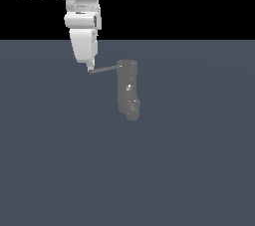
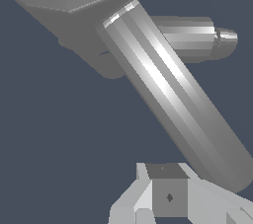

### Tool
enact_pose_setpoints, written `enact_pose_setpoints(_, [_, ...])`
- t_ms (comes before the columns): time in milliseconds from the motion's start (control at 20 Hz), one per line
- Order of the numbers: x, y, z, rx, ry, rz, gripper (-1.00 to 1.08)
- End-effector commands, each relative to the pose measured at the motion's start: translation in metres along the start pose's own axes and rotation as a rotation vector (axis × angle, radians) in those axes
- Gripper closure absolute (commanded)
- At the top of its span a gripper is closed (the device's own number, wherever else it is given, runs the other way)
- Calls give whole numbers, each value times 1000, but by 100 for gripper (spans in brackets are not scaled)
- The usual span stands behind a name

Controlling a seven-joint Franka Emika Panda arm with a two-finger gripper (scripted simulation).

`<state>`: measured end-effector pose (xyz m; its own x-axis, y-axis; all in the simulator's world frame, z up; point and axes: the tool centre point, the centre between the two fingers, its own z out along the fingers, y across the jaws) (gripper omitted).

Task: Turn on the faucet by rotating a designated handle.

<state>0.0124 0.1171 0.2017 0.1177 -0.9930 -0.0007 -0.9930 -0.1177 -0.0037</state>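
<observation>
Faucet [image 1: 127,88] stands alone on the worktop [image 1: 199,170]; its handle [image 1: 104,69] points at the fingers [image 1: 89,68], touching its tip; their spread cannot be told.

Faucet [image 1: 128,86], grey, upright: 1. Handle [image 1: 104,68], thin grey rod projecting from the faucet's top toward the exterior view's left: 1. Spout nub [image 1: 132,114], round, at the faucet's lower end: 1. Robot arm [image 1: 82,26], white: 1. Surface [image 1: 199,170], slate-blue: 1.

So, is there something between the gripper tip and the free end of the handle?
Nothing. In the exterior view the gripper meets the outer end of the handle, which runs to the faucet. Whether they truly touch is unclear.
</observation>
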Motion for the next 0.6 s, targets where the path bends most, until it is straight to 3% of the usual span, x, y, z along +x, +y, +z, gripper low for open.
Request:
enact_pose_setpoints(0, [5, 4, 0, -1, 0, 1, 108])
enact_pose_setpoints(550, [30, 31, 0, -1, 1, 0, 108])
